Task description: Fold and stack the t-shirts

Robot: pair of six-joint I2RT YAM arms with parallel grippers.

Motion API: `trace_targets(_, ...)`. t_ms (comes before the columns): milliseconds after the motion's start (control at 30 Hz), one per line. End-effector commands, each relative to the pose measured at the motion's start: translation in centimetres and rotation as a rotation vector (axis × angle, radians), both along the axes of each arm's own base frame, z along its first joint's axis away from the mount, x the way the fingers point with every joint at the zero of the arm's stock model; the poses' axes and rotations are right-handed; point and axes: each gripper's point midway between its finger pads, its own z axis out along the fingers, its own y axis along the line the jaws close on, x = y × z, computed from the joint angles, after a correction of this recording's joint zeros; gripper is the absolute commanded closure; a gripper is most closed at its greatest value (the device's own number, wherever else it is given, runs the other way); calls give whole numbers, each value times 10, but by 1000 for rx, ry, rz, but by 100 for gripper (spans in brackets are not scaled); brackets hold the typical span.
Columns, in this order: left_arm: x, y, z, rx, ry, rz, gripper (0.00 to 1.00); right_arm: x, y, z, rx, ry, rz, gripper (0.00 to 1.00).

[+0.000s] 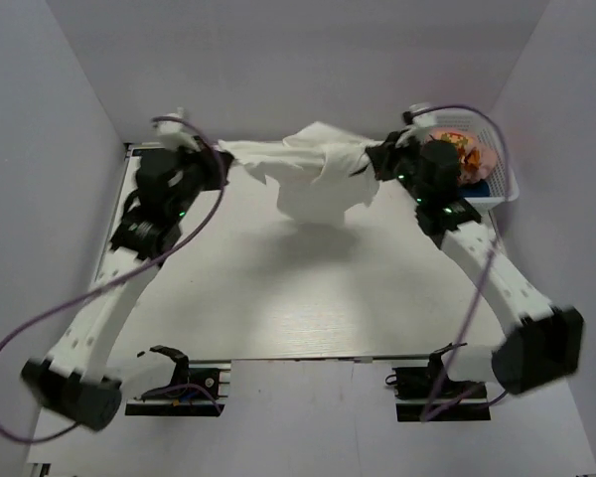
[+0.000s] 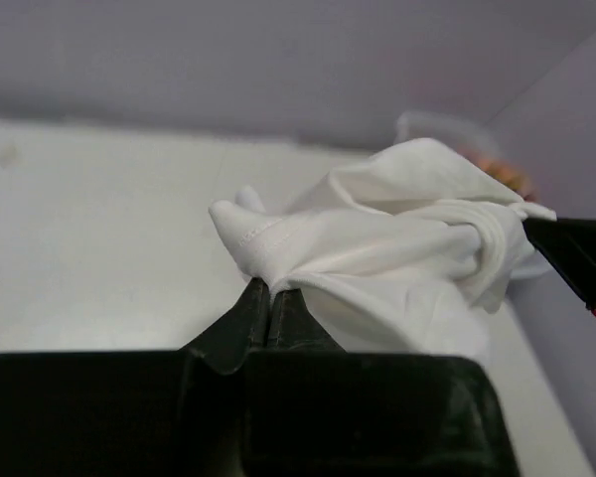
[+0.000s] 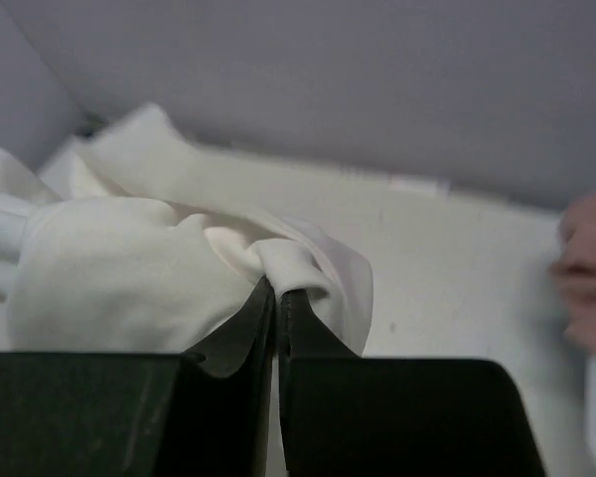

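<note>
Aloft, left claw [image 2: 268, 290] and right claw [image 3: 277, 290] clamp the white t-shirt [image 1: 318, 177] beside the basket [image 1: 510, 180].

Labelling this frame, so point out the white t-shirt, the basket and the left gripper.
white t-shirt [image 1: 316, 185], top view, hanging middle
basket [image 1: 507, 177], top view, right rim
left gripper [image 2: 269, 294], left wrist view, between fingertips

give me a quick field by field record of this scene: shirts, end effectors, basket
white t-shirt: bunched, slung between both arms above the table, middle sagging
left end effector: shut on one end of the white t-shirt
right end effector: shut on the opposite end
basket: white mesh, far right corner
pink t-shirt: in the basket, yellow-orange print showing
navy t-shirt: in the basket, only a small patch visible
folded stack: none yet
</note>
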Motion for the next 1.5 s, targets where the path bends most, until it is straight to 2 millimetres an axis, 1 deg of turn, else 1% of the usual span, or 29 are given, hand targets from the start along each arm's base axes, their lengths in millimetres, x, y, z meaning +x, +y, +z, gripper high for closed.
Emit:
trace_targets(0,-43,49,85,-59,-261,163,100,-46,-52,139,66,-399,-142,100)
trace_targets(33,-65,62,106,-86,-326,188,100,-53,-57,134,59,-408,-158,100)
trace_targets(67,-74,68,110,-91,-339,204,100,-59,-62,141,62,-430,-171,100)
trace_targets(133,-99,77,126,-108,-398,205,100,-90,-73,160,90,-508,-174,100)
trace_targets(167,-103,79,126,-111,-403,205,100,-98,-76,160,108,-519,-174,100)
trace_targets(200,-102,83,123,-104,-392,226,100,-103,-77,164,124,-528,-181,100)
trace_targets(233,-107,88,132,-120,-405,248,100,-100,-84,153,125,-483,-220,100)
trace_targets(300,-103,99,126,-103,-363,319,100,-99,-84,146,138,-439,-230,100)
trace_targets(367,-100,100,127,-105,-351,332,100,-101,-79,135,144,-411,-204,100)
trace_targets(433,-89,96,112,-89,-305,331,100,-100,-69,125,163,-377,-157,100)
trace_targets(500,-77,91,93,-71,-257,332,100,-97,-62,109,171,-312,-142,100)
trace_targets(533,-60,90,63,-46,-178,357,100,-86,-59,88,155,-251,-150,100)
trace_targets(600,-44,93,25,-31,-75,412,100,-77,-54,41,151,-106,-159,100)
trace_targets(633,-39,95,-9,7,16,438,100,-75,-50,22,147,-54,-151,100)
trace_targets(667,-28,95,-46,28,117,490,100,-71,-46,-28,112,59,-149,100)
trace_targets(700,-26,96,-72,51,186,511,100,-71,-44,-41,129,102,-161,99)
trace_targets(733,-29,99,-101,93,275,538,87,-70,-45,-55,123,138,-168,74)
trace_targets(767,-28,102,-121,111,339,560,41,-67,-45,-84,95,210,-182,65)
trace_targets(800,-23,102,-153,155,428,583,22,-66,-48,-96,72,244,-199,59)
trace_targets(833,-22,106,-164,171,476,603,5,-68,-50,-106,44,288,-214,44)
trace_targets(867,-31,112,-177,220,547,633,0,-63,-51,-109,27,307,-226,34)
trace_targets(933,-26,115,-183,232,590,665,0,-62,-59,-116,-20,349,-271,10)
trace_targets(1067,-31,106,-193,200,611,619,0,-58,-63,-115,-29,333,-294,10)
trace_targets(1167,-43,94,-215,163,647,543,0,-56,-61,-122,-69,347,-273,10)
trace_targets(1267,-66,93,-253,184,720,503,0,-50,-54,-128,-125,344,-206,10)
trace_targets(1333,-69,85,-264,161,732,453,0,-47,-38,-134,-143,356,-128,10)
trace_targets(1400,-69,81,-271,151,721,428,0,-40,-16,-123,-174,327,-45,10)
trace_targets(1433,-66,78,-269,137,712,417,0,-40,-15,-142,-233,372,-34,10)
trace_targets(1467,-63,78,-272,142,707,412,0,-26,-5,-119,-218,321,-30,10)
